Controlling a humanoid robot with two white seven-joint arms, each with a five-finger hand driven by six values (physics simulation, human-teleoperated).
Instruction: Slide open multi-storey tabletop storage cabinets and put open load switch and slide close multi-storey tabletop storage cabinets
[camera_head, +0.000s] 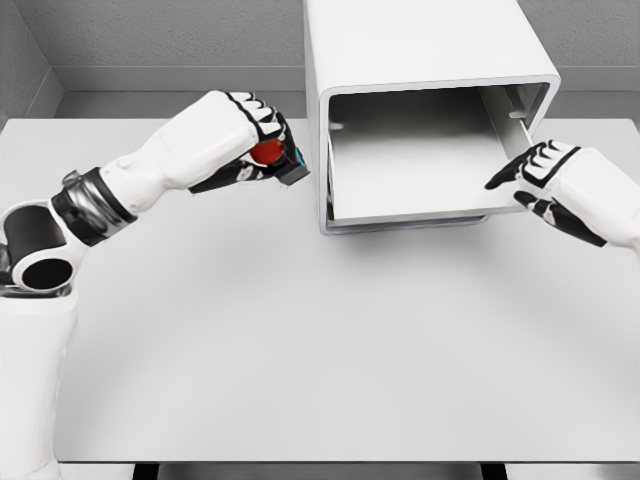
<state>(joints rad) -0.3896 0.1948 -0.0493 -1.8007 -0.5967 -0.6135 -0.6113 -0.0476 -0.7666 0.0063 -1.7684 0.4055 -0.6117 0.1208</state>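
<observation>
The white storage cabinet (420, 60) stands at the back of the table, right of centre, with its drawer (410, 165) slid out toward me and nothing inside it. My left hand (262, 150) hovers just left of the drawer, shut on the load switch (278, 156), a small block with a red knob and a blue and black body. My right hand (535, 175) is at the drawer's front right corner, fingers extended and touching or nearly touching its edge, holding nothing.
The white table (320, 340) runs wide in front of the cabinet. Grey walls close the back. The table's front edge lies near the bottom of the head view.
</observation>
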